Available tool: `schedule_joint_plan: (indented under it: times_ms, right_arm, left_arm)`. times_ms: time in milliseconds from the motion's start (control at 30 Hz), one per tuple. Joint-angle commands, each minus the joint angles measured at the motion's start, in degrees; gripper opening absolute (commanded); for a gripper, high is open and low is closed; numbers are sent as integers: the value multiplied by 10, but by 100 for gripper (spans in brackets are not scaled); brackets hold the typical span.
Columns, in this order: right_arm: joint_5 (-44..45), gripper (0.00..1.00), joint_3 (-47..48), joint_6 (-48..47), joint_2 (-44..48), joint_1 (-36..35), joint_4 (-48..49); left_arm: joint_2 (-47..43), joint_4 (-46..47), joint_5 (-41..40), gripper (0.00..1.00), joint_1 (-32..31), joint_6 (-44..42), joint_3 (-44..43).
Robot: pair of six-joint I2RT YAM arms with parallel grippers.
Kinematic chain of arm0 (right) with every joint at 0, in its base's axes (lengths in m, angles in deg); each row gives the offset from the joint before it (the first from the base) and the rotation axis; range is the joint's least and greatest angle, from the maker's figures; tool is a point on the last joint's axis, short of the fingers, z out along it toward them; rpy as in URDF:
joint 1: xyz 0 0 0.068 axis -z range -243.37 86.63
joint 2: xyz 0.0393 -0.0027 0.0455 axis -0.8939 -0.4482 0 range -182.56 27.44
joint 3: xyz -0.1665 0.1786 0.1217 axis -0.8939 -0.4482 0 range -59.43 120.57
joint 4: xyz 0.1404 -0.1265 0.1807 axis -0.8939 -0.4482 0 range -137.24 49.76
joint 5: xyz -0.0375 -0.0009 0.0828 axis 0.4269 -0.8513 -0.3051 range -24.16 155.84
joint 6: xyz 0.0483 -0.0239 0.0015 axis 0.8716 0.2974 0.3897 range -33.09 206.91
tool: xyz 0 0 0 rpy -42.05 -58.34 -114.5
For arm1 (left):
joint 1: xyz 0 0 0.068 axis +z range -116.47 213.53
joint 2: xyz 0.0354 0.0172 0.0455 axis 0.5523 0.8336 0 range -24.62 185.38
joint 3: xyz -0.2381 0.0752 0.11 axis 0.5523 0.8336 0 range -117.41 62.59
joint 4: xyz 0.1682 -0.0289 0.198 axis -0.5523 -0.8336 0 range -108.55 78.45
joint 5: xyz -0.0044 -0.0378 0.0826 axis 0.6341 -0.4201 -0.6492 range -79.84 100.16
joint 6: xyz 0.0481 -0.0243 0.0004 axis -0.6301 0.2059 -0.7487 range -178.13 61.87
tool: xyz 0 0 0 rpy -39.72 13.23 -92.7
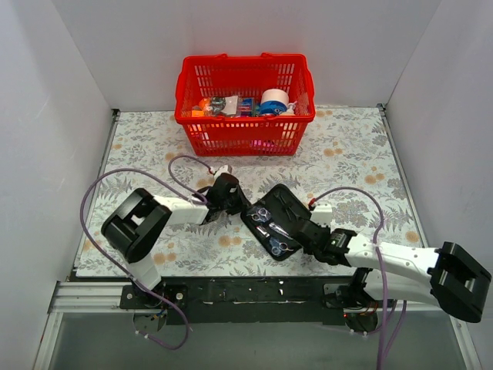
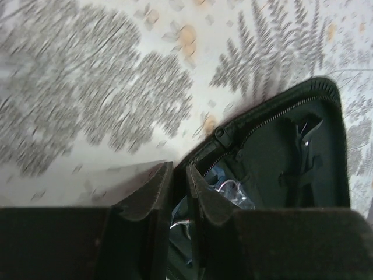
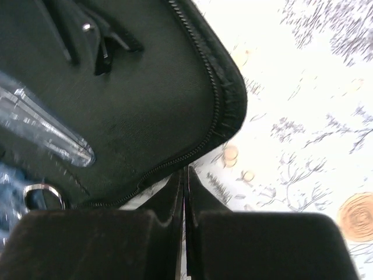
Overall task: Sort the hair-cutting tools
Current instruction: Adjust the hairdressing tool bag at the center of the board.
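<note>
A flat black zip pouch (image 1: 290,206) lies open on the floral cloth at centre. Two small silver scissors with pale blue loops lie in it, one upper left (image 1: 263,215) and one lower (image 1: 280,247). My left gripper (image 1: 236,202) is at the pouch's left edge. In the left wrist view it (image 2: 179,173) is closed on the pouch's rim (image 2: 218,135). A slim dark tool (image 2: 306,133) sits under a strap inside. My right gripper (image 1: 310,233) is at the pouch's right edge. In the right wrist view it (image 3: 185,172) is shut, tips against the zip edge (image 3: 192,153). A sleeved scissor blade (image 3: 55,131) shows there.
A red plastic basket (image 1: 240,136) with tape and small packets stands at the back centre. White walls close in the left, right and back. Purple cables loop over the cloth near both arms. A black rail runs along the near edge.
</note>
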Motion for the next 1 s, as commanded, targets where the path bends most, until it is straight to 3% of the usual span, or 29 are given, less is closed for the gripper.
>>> schedule_joint_plan:
  times_ms: [0,267,467,600,700,733,867,967]
  right_arm:
    - [1,1,35,-115,-68,23,103]
    - [-52,1,83,-183,-159,44,170]
    - [-47,1,104,-199,-140,44,144]
    - [-11,1,133,-208,-102,44,64]
    - [-8,1,141,-221,-55,44,24]
    - [-24,1,141,-225,-32,44,14]
    - [-104,1,127,-249,21,44,28]
    - [-178,1,100,-253,41,44,52]
  left_arm:
    - [-69,-102,49,14,-57,17,79]
    - [-268,-162,-7,14,-104,82,193]
    - [-364,-260,-64,17,-117,107,207]
    - [-382,-367,-142,26,-117,89,134]
    - [-381,-427,-179,42,-117,84,77]
    - [-382,-433,-181,51,-117,82,68]
    - [-376,-395,-144,67,-117,70,53]
    - [-352,-360,-110,71,-117,69,55]
